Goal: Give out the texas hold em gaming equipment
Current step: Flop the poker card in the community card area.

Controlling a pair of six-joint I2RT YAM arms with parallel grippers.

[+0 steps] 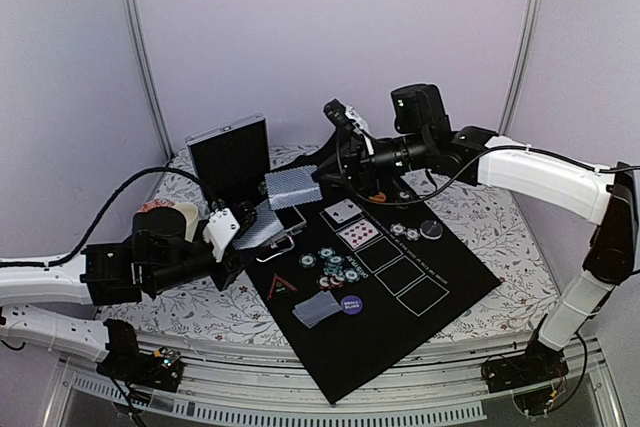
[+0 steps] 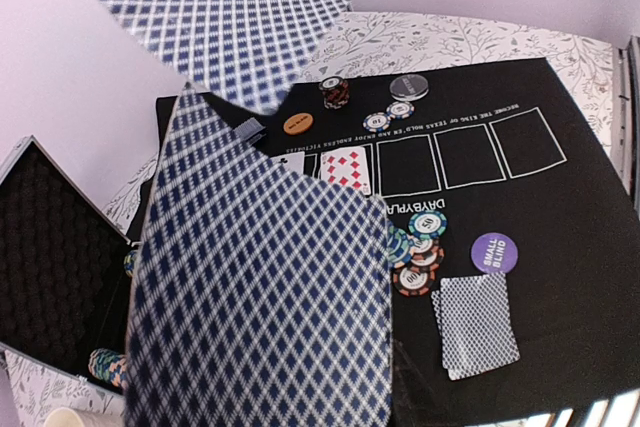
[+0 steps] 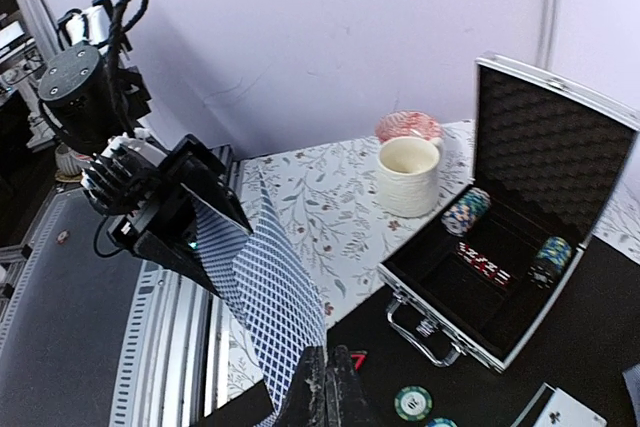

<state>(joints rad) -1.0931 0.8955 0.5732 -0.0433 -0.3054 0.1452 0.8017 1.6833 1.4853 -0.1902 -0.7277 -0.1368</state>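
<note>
My left gripper (image 1: 240, 235) is shut on a deck of grey-blue-backed cards (image 1: 262, 225), held above the silver case's front. The deck fills the left wrist view (image 2: 270, 297) and hides the fingers. My right gripper (image 1: 325, 172) is shut on one card (image 1: 292, 187) right beside the deck; its fingers (image 3: 328, 355) pinch the card's edge (image 3: 270, 297). On the black mat (image 1: 440, 287) lie two face-up cards (image 1: 350, 222), a pile of teal, red and white chips (image 1: 335, 267), a purple button (image 1: 351, 303), face-down cards (image 1: 317, 308) and a red-edged triangle (image 1: 279, 285).
The open silver case (image 1: 230, 152) stands at the back left with chip stacks (image 3: 468, 210) inside. A cream mug (image 3: 410, 175) sits left of it. An orange button (image 2: 294, 124), a dark button (image 2: 408, 87) and more chips (image 2: 385, 119) lie at the mat's far side.
</note>
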